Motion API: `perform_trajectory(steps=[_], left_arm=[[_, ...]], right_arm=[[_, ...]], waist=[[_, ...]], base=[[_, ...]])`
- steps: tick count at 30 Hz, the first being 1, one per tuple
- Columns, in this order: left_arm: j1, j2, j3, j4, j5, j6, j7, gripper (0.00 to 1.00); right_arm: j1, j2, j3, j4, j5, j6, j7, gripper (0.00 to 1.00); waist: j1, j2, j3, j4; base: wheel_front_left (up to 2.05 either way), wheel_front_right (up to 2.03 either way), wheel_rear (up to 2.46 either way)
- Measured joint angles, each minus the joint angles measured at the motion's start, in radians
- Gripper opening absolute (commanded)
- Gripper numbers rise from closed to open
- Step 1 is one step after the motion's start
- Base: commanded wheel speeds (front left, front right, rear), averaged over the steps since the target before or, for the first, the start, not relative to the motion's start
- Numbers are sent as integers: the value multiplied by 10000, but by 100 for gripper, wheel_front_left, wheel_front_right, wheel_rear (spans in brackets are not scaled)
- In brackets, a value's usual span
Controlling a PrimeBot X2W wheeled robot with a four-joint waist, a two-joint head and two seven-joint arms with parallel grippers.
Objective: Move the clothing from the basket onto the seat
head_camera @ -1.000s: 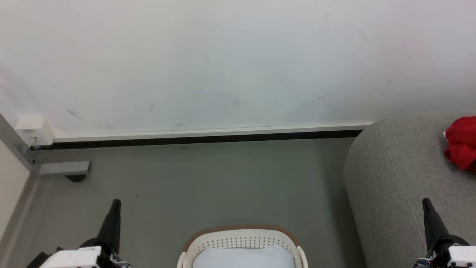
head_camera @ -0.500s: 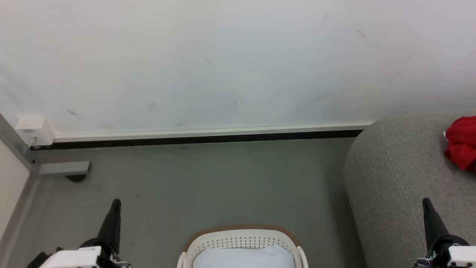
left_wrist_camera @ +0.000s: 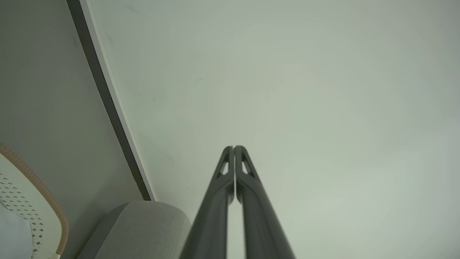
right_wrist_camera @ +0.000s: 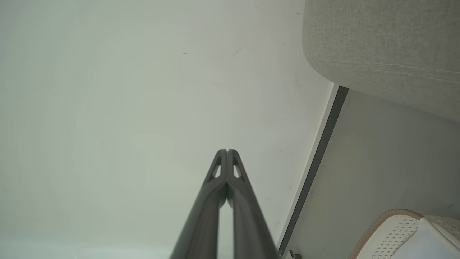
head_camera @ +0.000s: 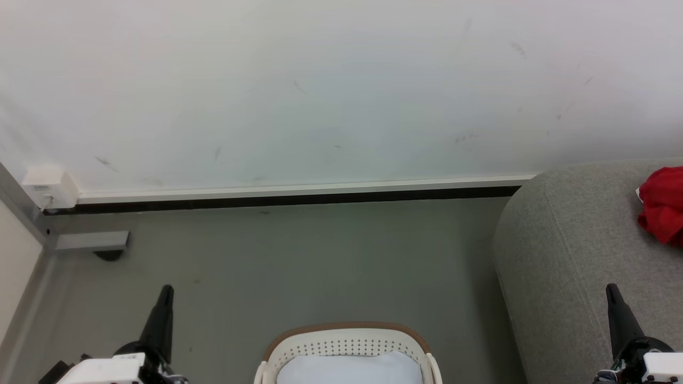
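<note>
Nothing has moved since a second ago: both arms, the basket and the red heap sit where they were.

From the head camera, the left pincer (head_camera: pixel 166 289) and the right pincer (head_camera: pixel 611 288) are at the lower corners, each with its two dark fingers pressed together and holding nothing. The basket (head_camera: pixel 341 326) lies between them, a little nearer the robot than their tips, and inside it is a pale cloth (head_camera: pixel 347 369), with no red showing. The clothing (head_camera: pixel 663 205) lies bunched on the seat (head_camera: pixel 571 245), ahead of the right pincer and slightly to its right, well apart from the basket. The picture's edge cuts it off, so its long axis cannot be told. The right arm is much the nearer one.

From the left wrist, that pincer's fingers (left_wrist_camera: pixel 230 172) meet at the tips and point at the bare wall (left_wrist_camera: pixel 305 90). The basket's brown rim is off to the lower left, with a rounded corner of the seat just beside it.

From the right wrist, the fingers (right_wrist_camera: pixel 223 172) also meet. The seat's underside curve is up and to the right, and the basket with its pale cloth sits low and to the right.

By my reading the garment already rests where it should, and any further handling would fall to the right arm.
</note>
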Motion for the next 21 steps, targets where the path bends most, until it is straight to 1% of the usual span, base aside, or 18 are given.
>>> perform_trajectory(steps=[21], left_arm=[[0,0,0,0,0,0,0,0]], right_arm=[[0,-2,0,0,0,0,0,0]], waist=[[0,0,0,0]], base=[[0,0,0]])
